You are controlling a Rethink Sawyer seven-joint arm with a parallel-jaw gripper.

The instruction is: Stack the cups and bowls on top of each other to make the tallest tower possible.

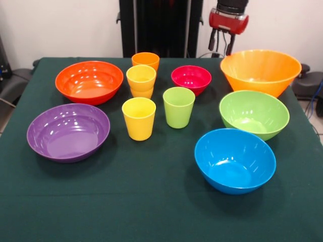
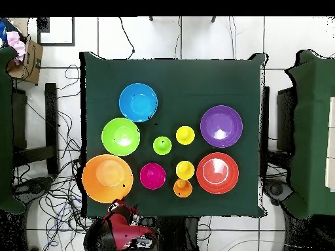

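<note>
1. Claw [image 1: 222,49] hangs released behind large orange bowl [image 1: 260,70], grasping nothing.
2. Cups [image 1: 139,117] and bowls sit apart on worktop [image 1: 151,201], except one yellow cup stacked in another.
3. Risk: glossy tapered cups slip; narrow bases topple.

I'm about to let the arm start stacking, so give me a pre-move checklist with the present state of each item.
1. Gripper clear of the dishes: not ok, a finger is at the big orange bowl's rim.
2. Gripper empty and open: ok, its fingers are spread and hold nothing.
3. Bowls upright, mouths up: ok for the big orange, green, blue, purple, red-orange and magenta bowls.
4. Cups upright: ok for the front yellow cup, the green cup and the orange cup.
5. Nothing stacked yet: not ok, the second yellow cup seems to sit in another.
6. Table free of stray items: ok.
</note>
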